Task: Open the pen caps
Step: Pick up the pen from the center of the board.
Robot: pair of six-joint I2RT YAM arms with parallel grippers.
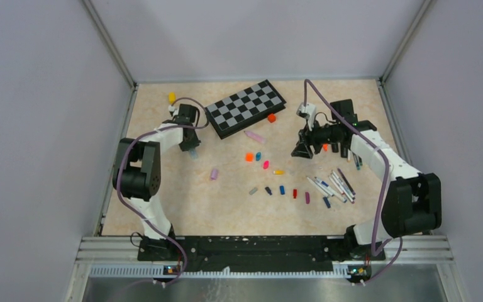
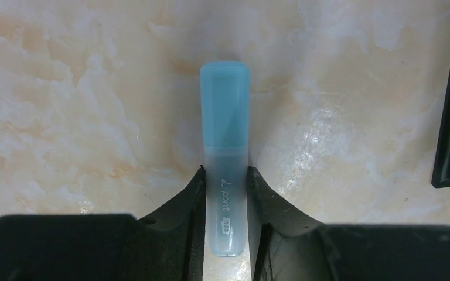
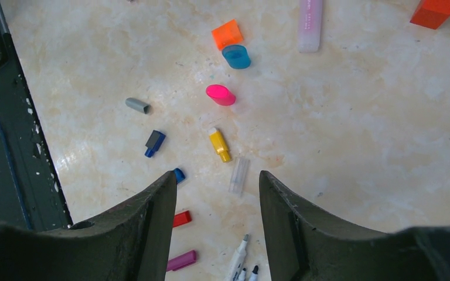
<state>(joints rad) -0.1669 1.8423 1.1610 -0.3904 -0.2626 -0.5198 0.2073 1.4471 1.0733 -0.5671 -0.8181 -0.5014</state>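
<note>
Bright, even overhead light, little glare.
Your top view is sharp, with faint shadows on the glossy cream marbled bench (image 1: 226,214). In the left wrist view white sheen streaks the bench beside the frosted pen with a light-blue cap (image 2: 225,117), and the left claw's black fingers (image 2: 179,225) look dark and soft. Your right wrist view shows the small coloured plastic caps (image 3: 220,94) crisply.

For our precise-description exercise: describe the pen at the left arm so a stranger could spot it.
Start at the chessboard; just off its left end is the left tool. Between its fingers lies a stubby light-blue pen; its lookalike is a pink pen with its lilac cap off.
</note>
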